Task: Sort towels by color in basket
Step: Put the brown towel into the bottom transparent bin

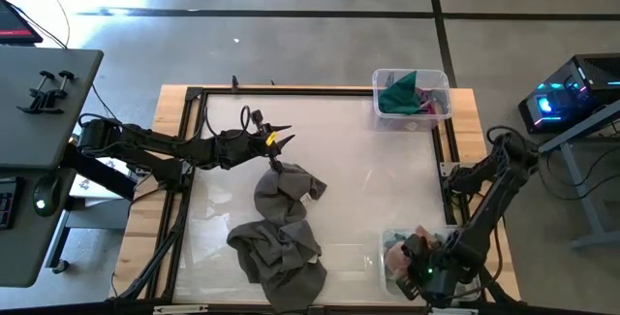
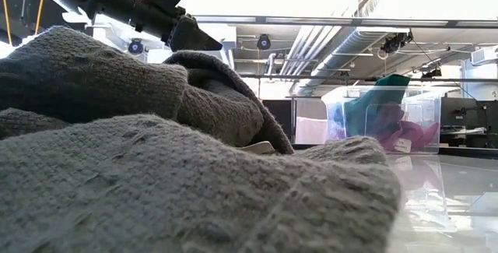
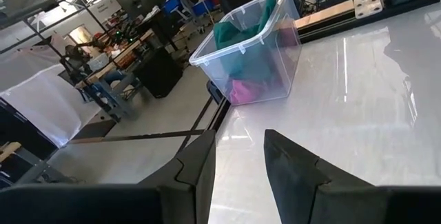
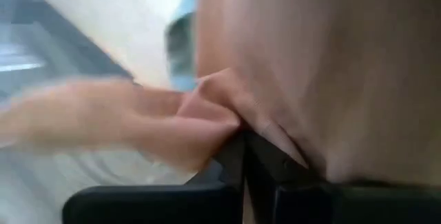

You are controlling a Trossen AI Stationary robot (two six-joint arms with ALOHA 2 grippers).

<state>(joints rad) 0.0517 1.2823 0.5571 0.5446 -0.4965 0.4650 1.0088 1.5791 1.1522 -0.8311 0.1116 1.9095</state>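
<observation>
While you read the high view, note these items: your left gripper hangs over mid-table, just above the dark grey towels heaped toward the near edge; your right gripper is down in the near clear bin among peach-pink cloth; the far clear bin holds a dark green towel and some magenta.

Low view: grey towels fill the foreground, the left arm crosses above them, and the far bin shows green and magenta through its wall.

Left wrist view: the left gripper's fingers stand partly apart with nothing between them; bare table and the far bin lie ahead.

Right wrist view: the right gripper's fingers are pressed together, pinching a fold of the peach-pink towel.

Step in hand, by your reading: the right arm is gripping a peach-pink towel at the near bin. Next, you likely lift it clear and confirm only one cloth comes up; the grey heap awaits the left arm.
</observation>
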